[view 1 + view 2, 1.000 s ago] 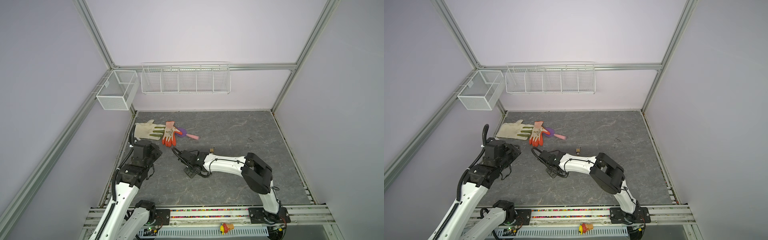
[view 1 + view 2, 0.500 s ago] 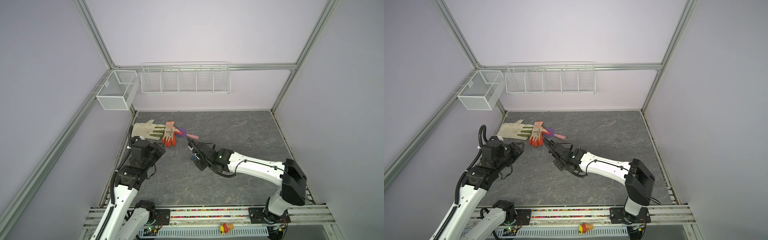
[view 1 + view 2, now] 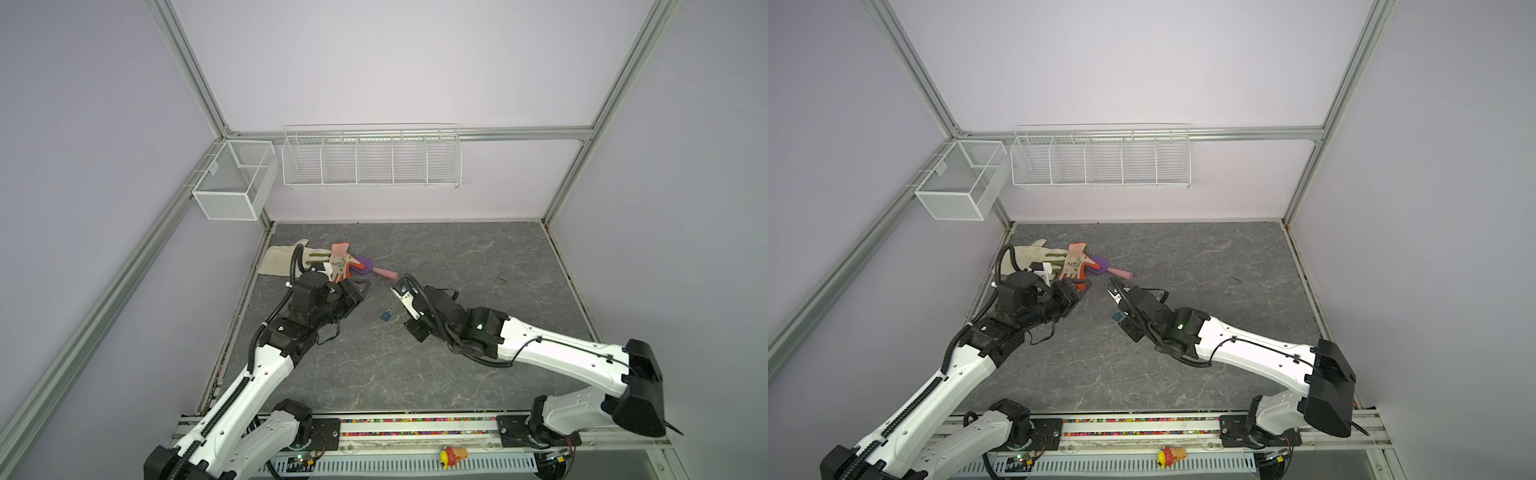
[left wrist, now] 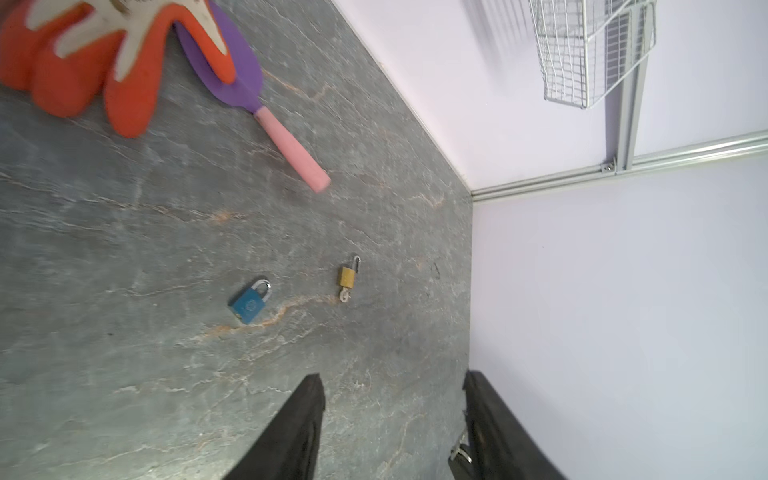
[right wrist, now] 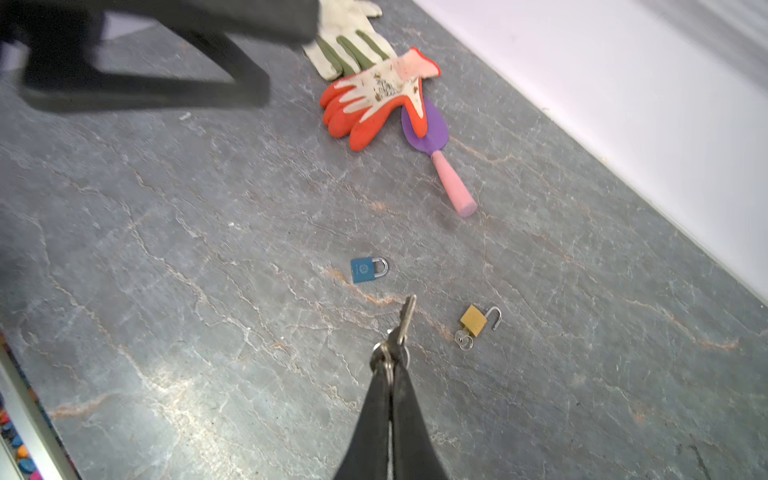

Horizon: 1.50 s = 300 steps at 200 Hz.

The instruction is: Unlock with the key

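Right gripper [image 5: 388,368] is pinched tight on the bow of the small silver key [image 5: 406,318], held in the air with the blade sticking out ahead. The blue padlock with steel shackle [image 5: 365,270] lies flat on the grey stone-look table [image 5: 166,249], shackle closed, near the key tip. The small brass padlock [image 5: 473,321] beside it is already open. Left gripper [image 4: 390,386] is half-spread, empty and hovering nearby. I'd have the left pin the blue body first, keyway towards the key, then align the blade and push straight, otherwise I expect the lock to slide.
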Motion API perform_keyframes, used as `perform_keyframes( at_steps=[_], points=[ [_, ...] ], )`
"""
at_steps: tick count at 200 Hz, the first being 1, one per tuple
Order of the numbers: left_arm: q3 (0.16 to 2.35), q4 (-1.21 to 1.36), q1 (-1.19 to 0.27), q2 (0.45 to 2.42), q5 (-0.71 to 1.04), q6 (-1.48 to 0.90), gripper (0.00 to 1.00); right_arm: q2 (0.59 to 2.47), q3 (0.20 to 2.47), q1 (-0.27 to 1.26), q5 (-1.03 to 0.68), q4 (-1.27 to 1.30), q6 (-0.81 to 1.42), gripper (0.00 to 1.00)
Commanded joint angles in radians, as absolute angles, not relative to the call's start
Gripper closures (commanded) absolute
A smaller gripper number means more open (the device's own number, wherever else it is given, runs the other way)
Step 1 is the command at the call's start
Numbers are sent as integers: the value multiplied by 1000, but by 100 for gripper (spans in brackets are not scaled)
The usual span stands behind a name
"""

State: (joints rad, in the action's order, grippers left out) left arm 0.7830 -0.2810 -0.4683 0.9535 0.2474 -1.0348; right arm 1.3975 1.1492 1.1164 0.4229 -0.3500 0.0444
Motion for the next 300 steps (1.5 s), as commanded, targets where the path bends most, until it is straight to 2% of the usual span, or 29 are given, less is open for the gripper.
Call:
perform_keyframes(
  at_steps=[1,60,116,167,189,205,242,300],
  points=[
    [797,-157,-509,975,270,-1075,45,1370,1126,1127,420,-284,-11,93],
    [813,-80,-597,1052,274,-1098,51,1397,1146,1140,396,-238,-39,93],
    [790,-38,-610,1059,293,-1092,60,1429,1172,1140,394,-230,-28,93],
    [830,-117,-615,1085,335,-1015,66,1459,1205,1138,405,-229,-31,94],
    [848,-155,-617,1091,338,-996,74,1466,1209,1135,399,-229,-29,93],
    [845,-162,-617,1085,332,-992,75,1473,1216,1135,402,-240,-28,93],
    [842,-166,-617,1084,330,-987,88,1474,1218,1134,403,-245,-28,93],
    [845,-190,-617,1084,317,-967,99,1478,1226,1132,408,-256,-32,93]
  ],
)
